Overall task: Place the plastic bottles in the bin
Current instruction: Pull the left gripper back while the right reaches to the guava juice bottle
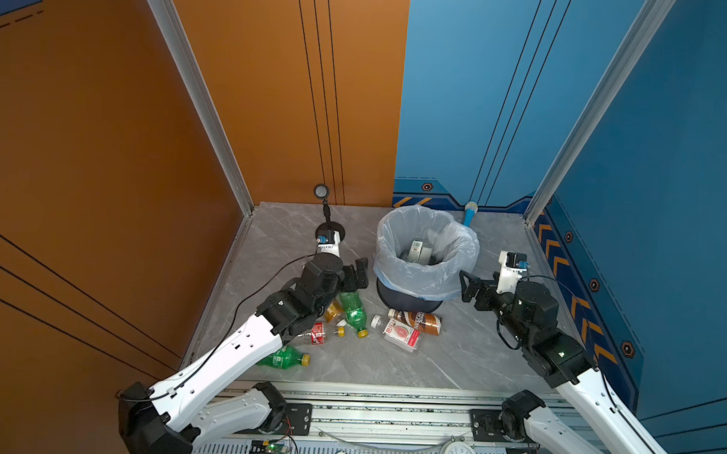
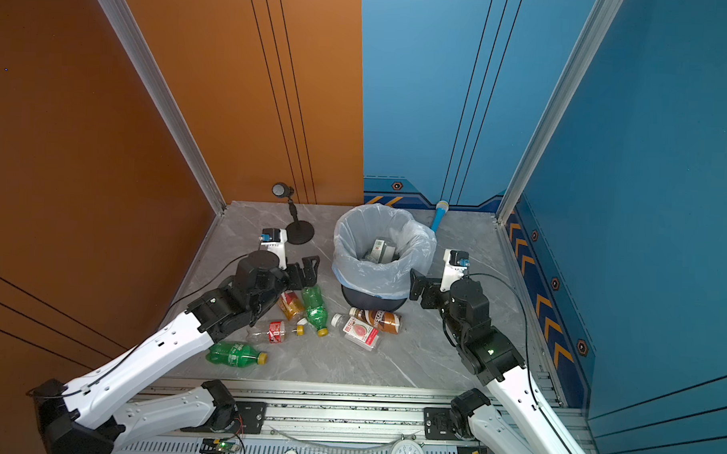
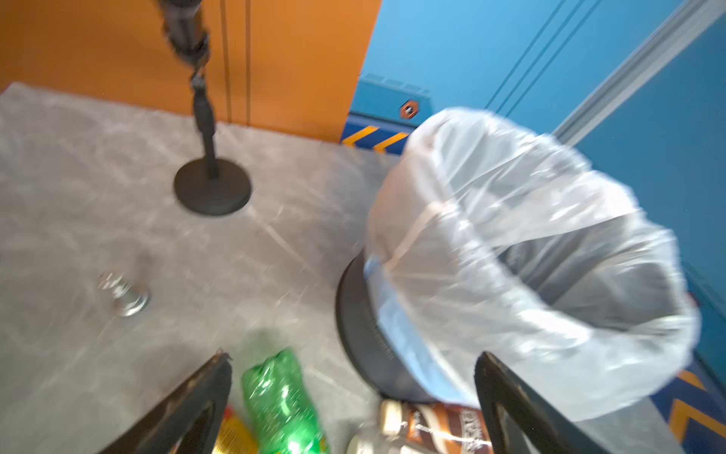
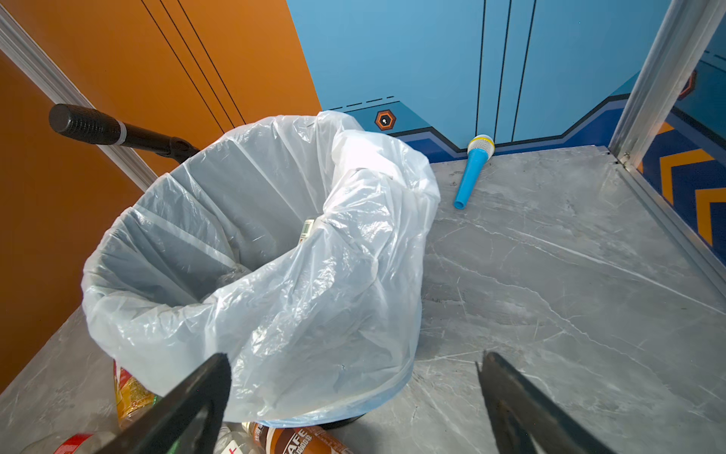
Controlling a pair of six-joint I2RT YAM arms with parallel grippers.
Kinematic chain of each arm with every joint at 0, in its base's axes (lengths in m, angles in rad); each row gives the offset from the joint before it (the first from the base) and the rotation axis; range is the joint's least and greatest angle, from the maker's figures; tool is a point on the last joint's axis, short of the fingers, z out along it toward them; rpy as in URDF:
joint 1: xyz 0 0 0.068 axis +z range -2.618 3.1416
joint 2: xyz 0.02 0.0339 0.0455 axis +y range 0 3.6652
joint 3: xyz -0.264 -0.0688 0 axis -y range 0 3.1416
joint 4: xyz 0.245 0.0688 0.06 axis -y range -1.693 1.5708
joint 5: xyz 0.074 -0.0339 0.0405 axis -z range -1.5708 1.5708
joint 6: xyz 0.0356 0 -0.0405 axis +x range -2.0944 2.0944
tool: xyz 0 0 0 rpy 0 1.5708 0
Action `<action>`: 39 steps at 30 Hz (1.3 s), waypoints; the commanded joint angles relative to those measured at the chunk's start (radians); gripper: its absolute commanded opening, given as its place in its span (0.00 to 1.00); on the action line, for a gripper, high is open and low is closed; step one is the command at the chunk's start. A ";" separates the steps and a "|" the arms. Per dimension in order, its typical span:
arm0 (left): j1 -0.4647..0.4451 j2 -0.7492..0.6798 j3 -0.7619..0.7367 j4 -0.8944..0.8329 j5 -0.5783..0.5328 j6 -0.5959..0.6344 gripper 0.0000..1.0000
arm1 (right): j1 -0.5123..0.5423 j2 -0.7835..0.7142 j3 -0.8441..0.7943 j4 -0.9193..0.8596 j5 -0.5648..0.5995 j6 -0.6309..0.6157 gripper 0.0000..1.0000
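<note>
Green bottle by the worktop's front edge: likely light, crushable, slick; pinch its waist. Your left tool and right tool stand spread, empty.

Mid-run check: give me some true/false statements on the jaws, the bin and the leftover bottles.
1. The left gripper and right gripper both have open, empty jaws. True.
2. The bin is empty. False: bottles lie inside it.
3. The blue microphone is in the bin. False: it lies on the table behind the bin.
4. Both green bottles lie on their sides. True.
5. The brown bottle stands upright. False: it lies on its side just in front of the bin.
</note>
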 commanded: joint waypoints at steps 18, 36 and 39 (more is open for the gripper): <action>0.079 -0.108 -0.127 -0.032 -0.077 -0.138 0.97 | 0.645 0.341 0.108 -0.139 0.105 -0.065 0.97; 0.142 -0.184 -0.178 -0.070 -0.051 -0.162 0.98 | 0.597 0.741 0.101 -0.053 0.062 -0.066 0.91; 0.148 -0.190 -0.186 -0.070 -0.048 -0.165 0.97 | 0.580 0.780 0.095 -0.033 0.052 -0.073 0.90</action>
